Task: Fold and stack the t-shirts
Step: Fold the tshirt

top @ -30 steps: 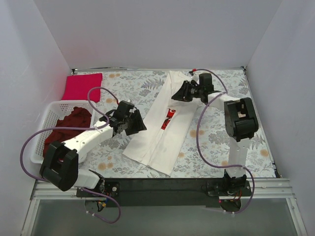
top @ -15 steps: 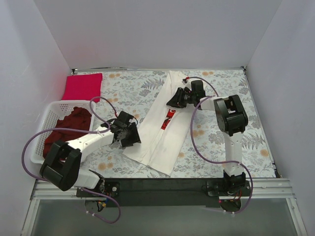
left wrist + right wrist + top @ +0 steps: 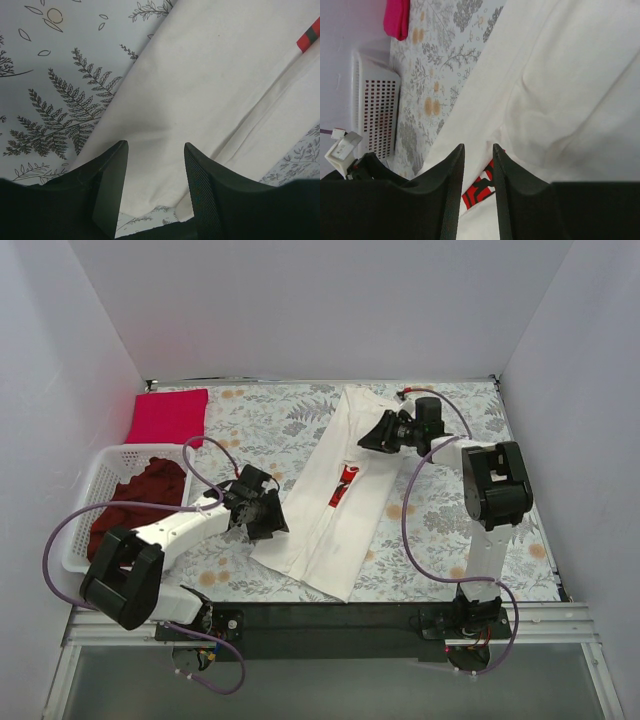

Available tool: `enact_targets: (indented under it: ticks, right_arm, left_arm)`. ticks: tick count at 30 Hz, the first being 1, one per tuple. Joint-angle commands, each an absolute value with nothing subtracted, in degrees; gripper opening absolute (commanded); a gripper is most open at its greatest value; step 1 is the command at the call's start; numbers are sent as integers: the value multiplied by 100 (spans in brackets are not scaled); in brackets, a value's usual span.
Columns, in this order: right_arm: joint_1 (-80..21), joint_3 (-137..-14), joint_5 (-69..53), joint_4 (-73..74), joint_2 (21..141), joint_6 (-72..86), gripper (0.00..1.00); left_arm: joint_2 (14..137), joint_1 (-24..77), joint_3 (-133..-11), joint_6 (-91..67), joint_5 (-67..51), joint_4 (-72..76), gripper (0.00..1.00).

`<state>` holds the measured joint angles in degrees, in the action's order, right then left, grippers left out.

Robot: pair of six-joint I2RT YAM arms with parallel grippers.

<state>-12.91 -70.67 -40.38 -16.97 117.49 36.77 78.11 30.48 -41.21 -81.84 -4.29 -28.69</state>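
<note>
The cream-white t-shirt [image 3: 335, 510] lies as a long folded strip down the middle of the floral cloth, its red print [image 3: 343, 485] showing in a slit. My left gripper [image 3: 275, 520] is open at the strip's lower left edge; in the left wrist view its jaws [image 3: 155, 145] stand wide over white cloth [image 3: 210, 80]. My right gripper [image 3: 372, 438] is over the strip's upper part; in the right wrist view it [image 3: 478, 146] is narrowly open above the shirt [image 3: 560, 90], with the red print [image 3: 480, 187] below. The crimson-pink shirt [image 3: 168, 415] lies folded at the back left. The maroon shirt [image 3: 140, 495] is in the basket.
The white lattice basket [image 3: 95, 475] stands at the left edge, and also shows in the right wrist view [image 3: 375, 110]. White walls close in the back and both sides. Purple cables loop off both arms. The floral table cloth [image 3: 450, 520] lies bare right of the shirt.
My left gripper moved nearer and down to the shirt's lower left edge, then held. My right gripper dipped left over the shirt, then drew back right. The shirt lies much as before.
</note>
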Motion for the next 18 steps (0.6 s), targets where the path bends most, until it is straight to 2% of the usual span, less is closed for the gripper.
enact_targets:
  ticks: [1, 9, 18]
  right_arm:
    - [-897, -6882, -3902, -1749, 11364, 3480, 36]
    - [-361, -6995, -3674, -1749, 11952, 3428, 36]
    - [-158, -8743, -3709, -1547, 13655, 3638, 36]
  left_arm:
    - [7910, 3032, -4228, -8095, -641, -2901, 47]
    - [8059, 3032, -4140, -8200, -966, -2822, 42]
    - [8472, 3111, -4210, -8534, -1564, -2576, 41]
